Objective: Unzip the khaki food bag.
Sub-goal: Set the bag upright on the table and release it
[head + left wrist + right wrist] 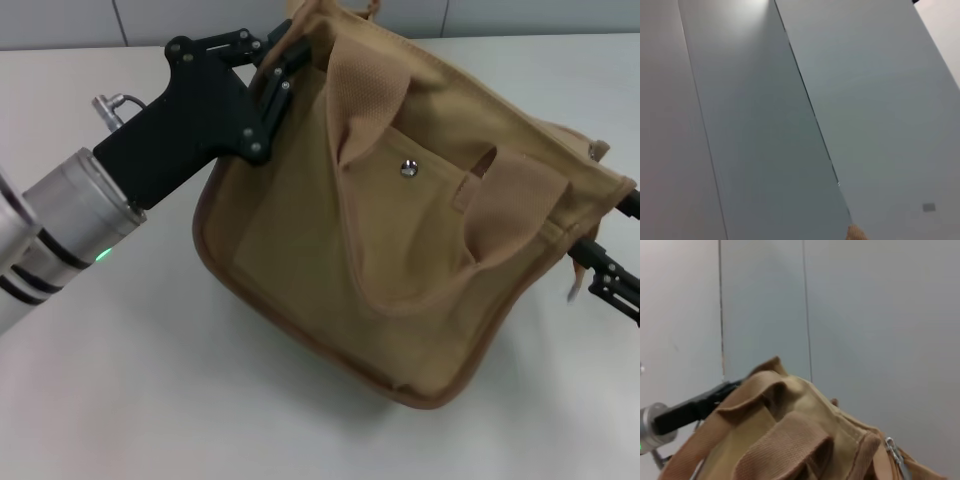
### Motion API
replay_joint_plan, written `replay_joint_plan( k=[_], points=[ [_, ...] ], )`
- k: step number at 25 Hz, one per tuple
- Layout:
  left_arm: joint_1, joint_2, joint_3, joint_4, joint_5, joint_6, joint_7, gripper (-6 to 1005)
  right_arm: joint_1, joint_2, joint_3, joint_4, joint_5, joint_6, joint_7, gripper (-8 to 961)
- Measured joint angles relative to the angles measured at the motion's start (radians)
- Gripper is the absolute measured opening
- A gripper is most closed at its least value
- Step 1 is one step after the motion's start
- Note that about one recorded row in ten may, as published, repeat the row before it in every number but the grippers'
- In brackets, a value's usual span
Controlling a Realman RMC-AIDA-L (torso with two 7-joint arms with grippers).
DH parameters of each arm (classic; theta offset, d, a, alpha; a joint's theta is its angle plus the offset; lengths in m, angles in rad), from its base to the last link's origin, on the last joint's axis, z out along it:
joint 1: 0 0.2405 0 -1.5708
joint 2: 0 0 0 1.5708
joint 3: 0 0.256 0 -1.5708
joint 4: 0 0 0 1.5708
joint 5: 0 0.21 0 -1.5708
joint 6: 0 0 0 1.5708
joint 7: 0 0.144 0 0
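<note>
Tan canvas makes up the khaki food bag [400, 250], which is seen tilted on the white table [120, 400], front pocket and metal snap [408, 168] facing the head camera. The left gripper [283, 62] is set at the bag's far upper corner, its black fingers pinching the fabric at the piping. Just below that claw the two strap handles [360, 110] lie slack across the pocket. At the opposite end of the bag, well apart from the left claw, the right gripper [610, 275] is partly hidden behind the canvas, and its fingers are open. In the right wrist view the silver zipper pull [892, 447] is seen just beside the top seam.

Risks are judged as follows. With the bag tilted and lightly anchored, a pull on the zipper could drag the whole bag instead of parting the teeth. A loose handle could be caught in place of the small pull. A weak corner hold could slip.
</note>
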Motion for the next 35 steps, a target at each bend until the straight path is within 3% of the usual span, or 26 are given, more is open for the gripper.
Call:
replay_joint_plan(
  k=[3,10,17,25,33,35],
  points=[
    [0.025,0.003,-0.001,-0.007,0.002,0.066,0.000,89,0.002,-0.002,0.007,-0.005,0.001,0.011,0.031,732],
    [0.063,0.003,-0.002,-0.008,0.007,0.088,0.005,103,0.010,-0.023,0.068,-0.018,-0.008,0.080,0.109,728],
    [0.067,0.006,0.001,-0.010,0.011,0.090,0.006,117,0.133,-0.014,0.065,-0.020,-0.150,0.200,0.179,725],
    [0.068,0.006,0.003,-0.029,0.013,0.096,0.005,133,0.248,0.001,0.070,-0.029,-0.272,0.240,0.189,505],
    [0.074,0.007,0.004,-0.066,0.031,0.105,-0.017,149,0.317,0.007,0.069,-0.086,-0.088,0.347,0.092,351],
    [0.074,0.008,0.004,-0.069,0.041,0.105,-0.028,153,0.342,0.007,0.067,-0.116,-0.063,0.357,0.085,275]
  ],
)
